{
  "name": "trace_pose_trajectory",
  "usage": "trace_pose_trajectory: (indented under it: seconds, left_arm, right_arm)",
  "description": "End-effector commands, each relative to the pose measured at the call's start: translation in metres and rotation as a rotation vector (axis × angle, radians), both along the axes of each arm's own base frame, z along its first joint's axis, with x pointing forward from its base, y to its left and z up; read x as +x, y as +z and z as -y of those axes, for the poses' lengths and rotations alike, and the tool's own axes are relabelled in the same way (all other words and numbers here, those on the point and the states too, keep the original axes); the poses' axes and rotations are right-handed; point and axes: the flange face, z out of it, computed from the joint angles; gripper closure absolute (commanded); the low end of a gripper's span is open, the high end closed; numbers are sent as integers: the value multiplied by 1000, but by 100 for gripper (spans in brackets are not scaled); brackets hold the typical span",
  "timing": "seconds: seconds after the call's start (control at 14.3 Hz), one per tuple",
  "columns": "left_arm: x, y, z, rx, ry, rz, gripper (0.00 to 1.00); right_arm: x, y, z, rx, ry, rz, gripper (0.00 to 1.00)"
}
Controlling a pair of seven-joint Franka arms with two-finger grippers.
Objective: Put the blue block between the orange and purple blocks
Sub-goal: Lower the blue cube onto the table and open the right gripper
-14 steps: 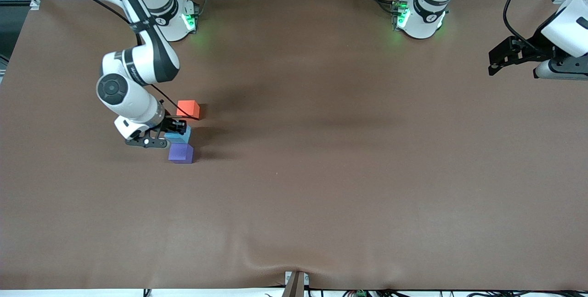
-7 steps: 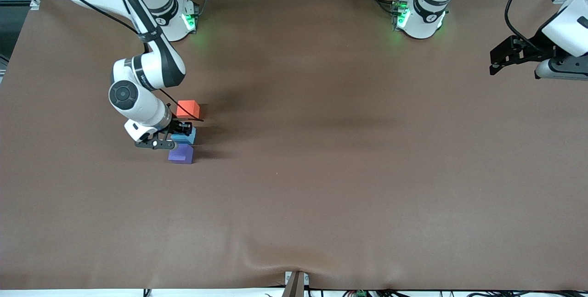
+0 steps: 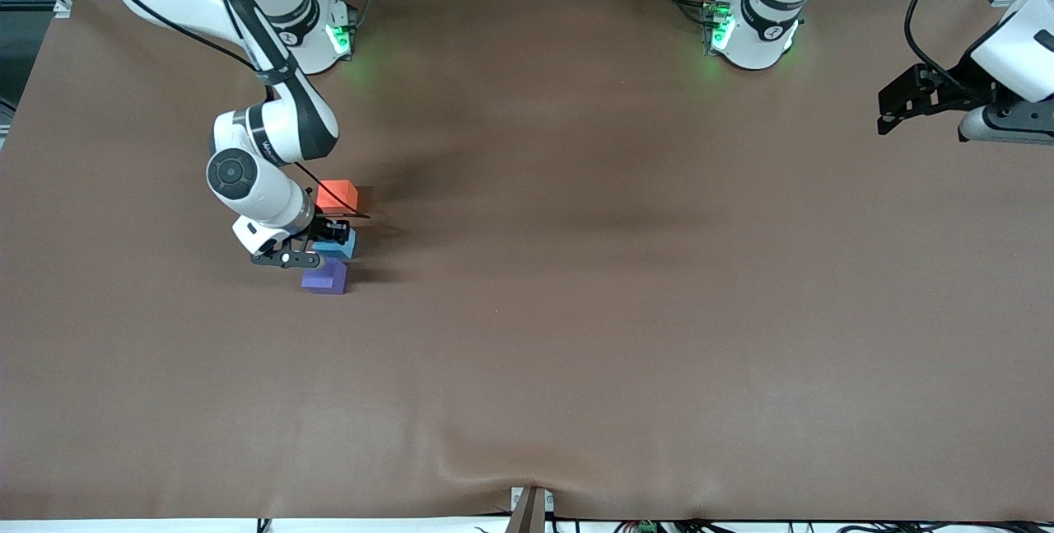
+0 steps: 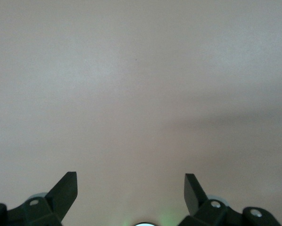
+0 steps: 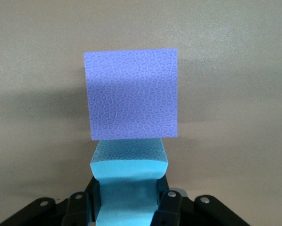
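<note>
— three cubes in a row?
— yes: blue block point(image 3: 342, 244) between orange block point(image 3: 337, 195) and purple block point(image 3: 324, 277), clamped by the right gripper point(image 3: 326, 238).
— left gripper point(image 3: 893, 107)?
— waiting, jaws wide.

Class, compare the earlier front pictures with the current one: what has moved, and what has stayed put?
The right gripper, still shut on the blue block, has carried it a little toward the left arm's end, into the gap between the orange block and the purple block. Those two cubes have not moved. The left gripper still waits open at its end of the table.
</note>
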Motion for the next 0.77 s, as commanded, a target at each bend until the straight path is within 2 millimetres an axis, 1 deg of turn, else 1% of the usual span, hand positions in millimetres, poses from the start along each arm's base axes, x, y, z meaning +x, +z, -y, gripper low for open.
trace_pose_trajectory:
  seconds: [0.0,0.35,0.42,0.49,0.56,0.7]
  left_arm:
    - [-3,3,-2,-7,-8,-2,0]
    - [-3,2,-3,-8,-5,-3,0]
    - [-3,2,-2,-8,-6,-3,0]
    - [-3,2,-3,-8,-5,-3,0]
    - [-3,2,-2,-8,-5,-3,0]
    - [-3,2,-2,-8,-5,-5,0]
  right_arm:
    - [-7,-9,8,5,8,2,100]
    - [-5,-10,18,6,16,0,100]
    - [-6,-14,18,5,15,-7,88]
    - [-5,-14,21,5,9,-9,51]
    - [-4,-12,23,4,-1,-12,1]
    - [-2,-2,21,-2,-4,-36,0]
